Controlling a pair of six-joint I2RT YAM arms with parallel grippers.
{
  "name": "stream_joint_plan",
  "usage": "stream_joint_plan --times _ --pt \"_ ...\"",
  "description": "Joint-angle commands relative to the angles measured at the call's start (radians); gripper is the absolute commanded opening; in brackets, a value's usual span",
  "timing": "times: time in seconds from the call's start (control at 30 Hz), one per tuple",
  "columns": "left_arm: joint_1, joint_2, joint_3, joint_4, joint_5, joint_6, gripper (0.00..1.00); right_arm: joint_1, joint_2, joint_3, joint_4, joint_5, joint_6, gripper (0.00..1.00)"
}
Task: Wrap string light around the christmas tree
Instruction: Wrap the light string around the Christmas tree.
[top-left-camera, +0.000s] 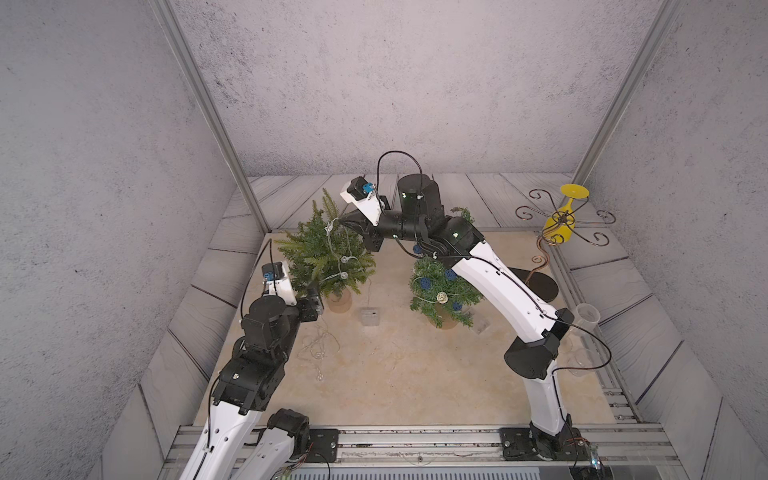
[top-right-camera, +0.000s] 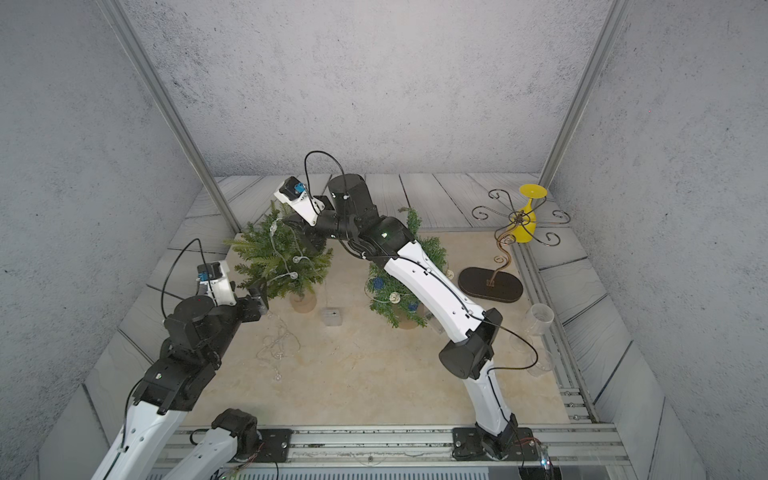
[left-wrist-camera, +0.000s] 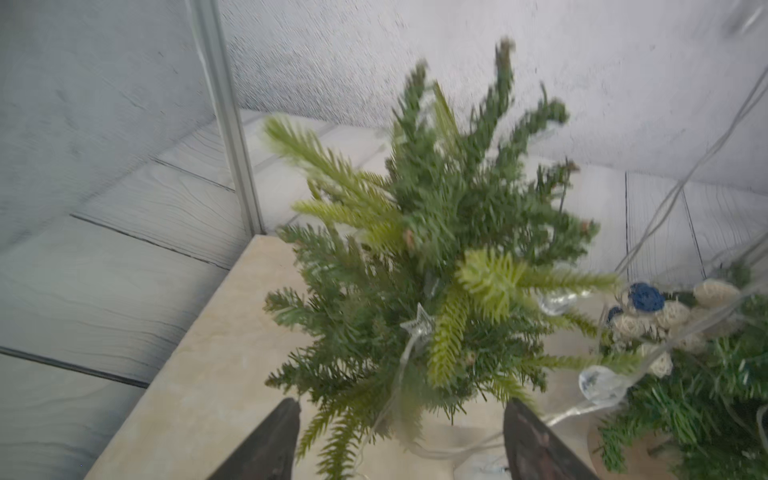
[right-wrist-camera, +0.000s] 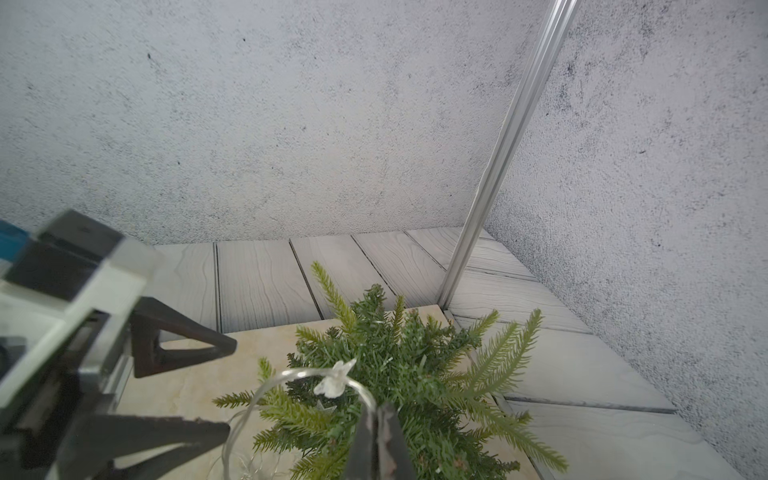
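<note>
The string light (top-left-camera: 344, 259) drapes down the left christmas tree (top-left-camera: 316, 245), slack pooled on the tabletop (top-left-camera: 395, 374). Your right fingers (right-wrist-camera: 388, 440) pinch it near the treetop, seemingly keeping it raised; your left fingers (left-wrist-camera: 282, 436) stand wide, holding nothing.

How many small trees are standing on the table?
2. The plain christmas tree, carrying the string light, stands far left on the table. The decorated tree stands right of it, partly hidden behind the right arm.
</note>
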Motion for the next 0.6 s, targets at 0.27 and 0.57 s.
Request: stream_joint_plan --times 0.27,0.57 --pt "0.008 0.055 -0.098 0.189 0.053 0.16 0.75 -0.013 -0.078 0.037 -0.043 -0.118 0.048 0.0" --pt "0.006 -0.169 -0.176 0.129 0.095 0.13 0.74 -0.033 -0.083 0.037 -0.052 -0.094 0.048 0.0"
